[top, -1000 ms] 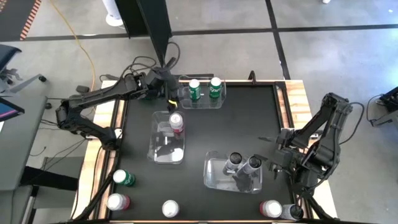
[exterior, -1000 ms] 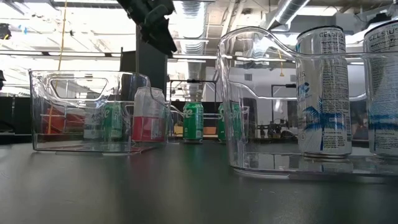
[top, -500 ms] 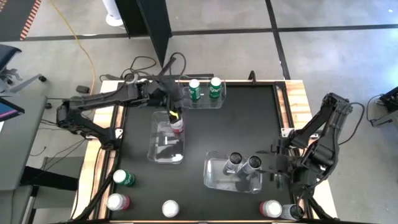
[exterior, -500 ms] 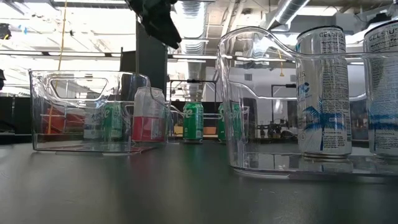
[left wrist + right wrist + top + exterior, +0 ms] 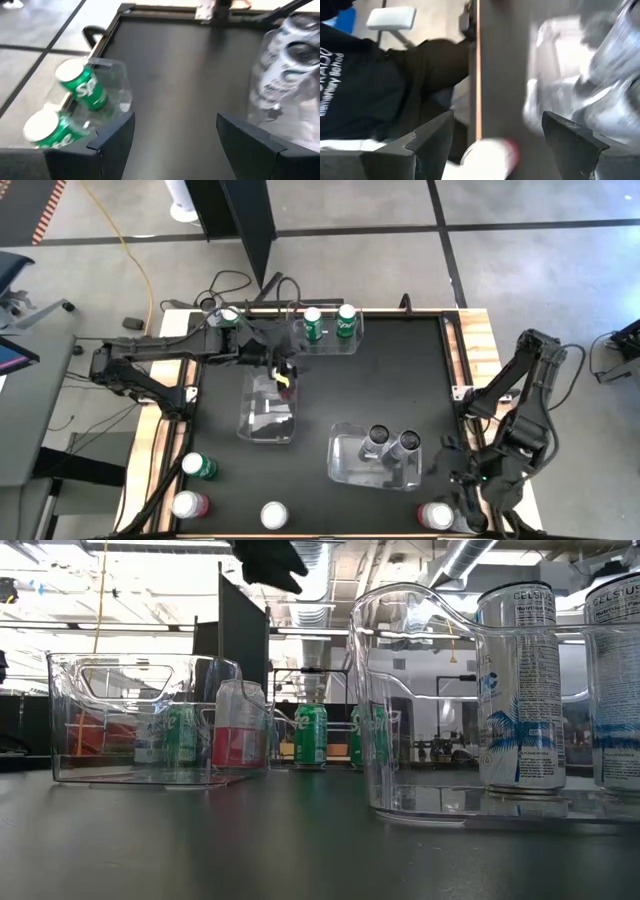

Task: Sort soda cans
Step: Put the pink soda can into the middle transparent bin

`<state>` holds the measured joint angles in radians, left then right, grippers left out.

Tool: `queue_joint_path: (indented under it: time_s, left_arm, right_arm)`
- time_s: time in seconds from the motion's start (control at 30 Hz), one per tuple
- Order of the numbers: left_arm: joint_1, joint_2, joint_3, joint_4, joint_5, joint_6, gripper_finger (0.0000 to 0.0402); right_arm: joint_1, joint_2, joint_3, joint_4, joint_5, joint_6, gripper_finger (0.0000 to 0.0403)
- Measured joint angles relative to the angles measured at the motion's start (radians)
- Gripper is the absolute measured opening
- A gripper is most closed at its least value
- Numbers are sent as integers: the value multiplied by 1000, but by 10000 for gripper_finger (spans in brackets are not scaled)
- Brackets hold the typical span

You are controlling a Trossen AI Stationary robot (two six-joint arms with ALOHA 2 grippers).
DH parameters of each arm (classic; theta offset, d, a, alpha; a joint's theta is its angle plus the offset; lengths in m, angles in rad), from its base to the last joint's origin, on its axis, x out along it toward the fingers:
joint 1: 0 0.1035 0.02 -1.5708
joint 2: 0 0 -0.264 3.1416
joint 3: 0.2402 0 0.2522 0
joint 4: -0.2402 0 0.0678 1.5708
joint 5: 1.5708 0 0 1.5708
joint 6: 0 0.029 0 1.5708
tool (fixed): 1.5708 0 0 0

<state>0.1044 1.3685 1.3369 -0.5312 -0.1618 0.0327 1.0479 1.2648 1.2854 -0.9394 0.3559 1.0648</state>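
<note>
**Q:** Left gripper [image 5: 284, 374], status?

**A:** Fingers apart, nothing between them. It hangs over the far end of the middle bin [image 5: 268, 415], above the red-pink can [image 5: 238, 724] standing there. In the left wrist view its two dark fingers [image 5: 114, 142] frame bare black table [image 5: 400, 380].

**Q:** Right gripper [image 5: 462, 482]?

**A:** Fingers likewise spread and empty. It sits near the table's front right corner, just beside the red-pink can [image 5: 434, 515] and the silver can [image 5: 470, 520] standing there. The right wrist view is blurred; a pale can top [image 5: 487, 156] shows between the fingers.

**Q:** Cans, by location?

**A:** Item one: two green cans [image 5: 329, 323] upright in the far bin [image 5: 327, 343]. Item two: one red-pink can in the middle bin, mostly hidden from above by the left gripper. Item three: two silver cans [image 5: 392, 442] upright in the near right bin [image 5: 374, 465], side by side. Item four: loose at the front left, a green can [image 5: 197, 466], a red-pink can [image 5: 187, 504], and a third can [image 5: 273, 514] of which only the silver top shows. Item five: the red-pink and silver pair at the front right corner.

**Q:** Anything beyond the table?

**A:** A person in dark clothing [image 5: 375, 90] shows in the right wrist view, past the table edge.
</note>
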Motion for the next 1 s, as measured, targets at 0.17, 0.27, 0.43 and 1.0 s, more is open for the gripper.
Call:
queue_joint_path:
  time_s: [0.17, 0.27, 0.43, 1.0]
  left_arm:
    - [-83, 0, 0, 28, -88, -32, 277]
    - [-126, 0, 0, 40, -133, -39, 277]
    - [-177, 0, 0, 90, -172, -40, 277]
    - [-217, 9, 0, 124, -208, -46, 277]
  right_arm:
    - [51, 50, 1, -11, -75, 162, 316]
    - [59, 113, 1, -35, -147, 237, 316]
    - [56, 218, 0, -37, -232, 283, 316]
    - [49, 301, 3, -5, -300, 328, 318]
